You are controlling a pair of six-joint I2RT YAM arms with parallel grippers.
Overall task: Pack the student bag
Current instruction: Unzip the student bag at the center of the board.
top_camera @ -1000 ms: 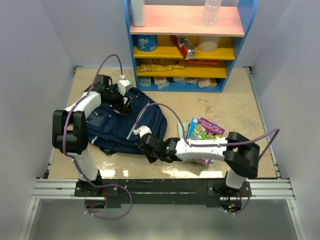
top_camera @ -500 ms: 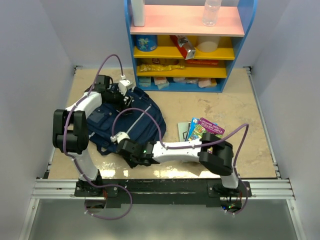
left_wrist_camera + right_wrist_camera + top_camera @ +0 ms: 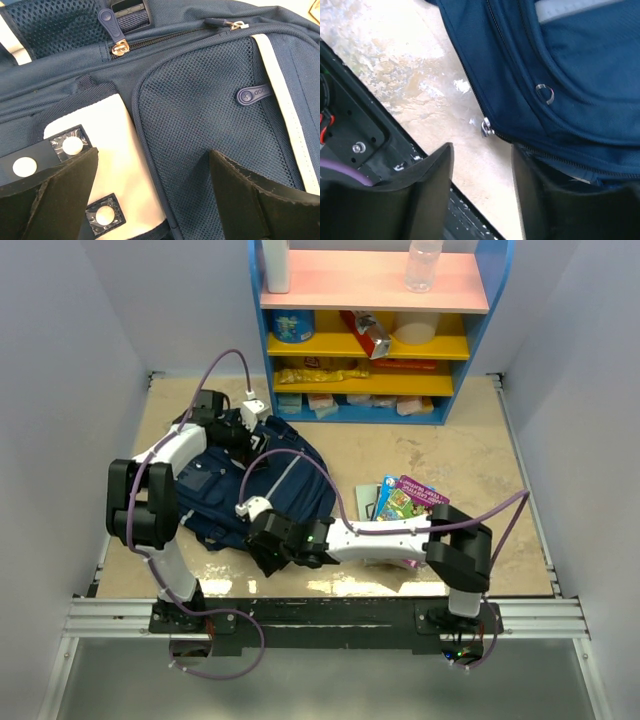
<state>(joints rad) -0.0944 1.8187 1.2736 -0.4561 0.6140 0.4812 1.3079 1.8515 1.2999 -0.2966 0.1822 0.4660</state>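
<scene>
I judged the soft, floppy student bag (image 3: 205,495) best taken at its near zipper pull (image 3: 486,127); my right gripper (image 3: 481,150) hung parted and empty, my left gripper (image 3: 154,154) spread wide.

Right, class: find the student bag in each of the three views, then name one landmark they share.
Top external: the student bag lies left of centre on the table.
Left wrist: the student bag fills nearly the whole picture, mesh and zips.
Right wrist: the student bag fills the upper right.
Shared landmark: a light stripe on navy fabric.
</scene>
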